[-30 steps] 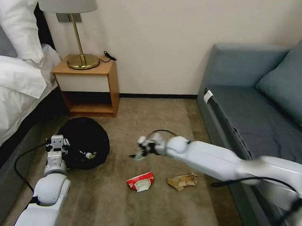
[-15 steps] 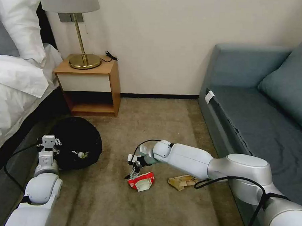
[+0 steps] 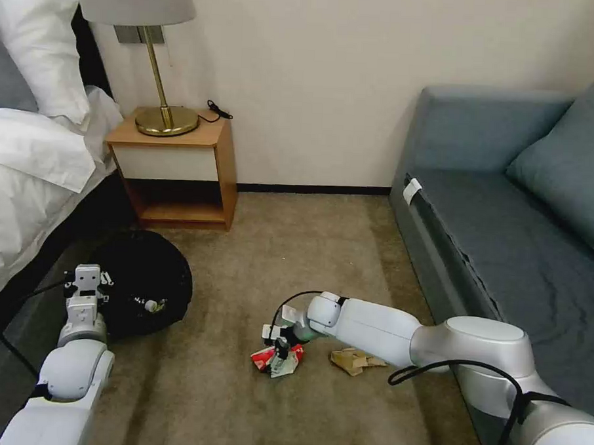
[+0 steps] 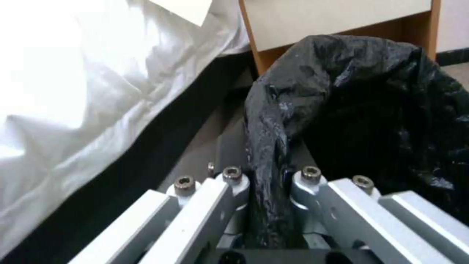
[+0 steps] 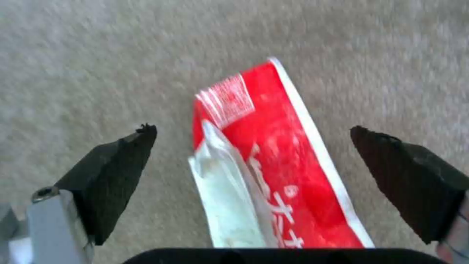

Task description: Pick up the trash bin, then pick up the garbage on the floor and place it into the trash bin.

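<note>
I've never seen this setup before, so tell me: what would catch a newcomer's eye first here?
First, the right gripper low over the carpet, jaws open on either side of the red-and-white scrap. Next, the left gripper by the bed, shut on the black bag rim of the bin. A tan scrap lies on the carpet just beside the right arm.
</note>
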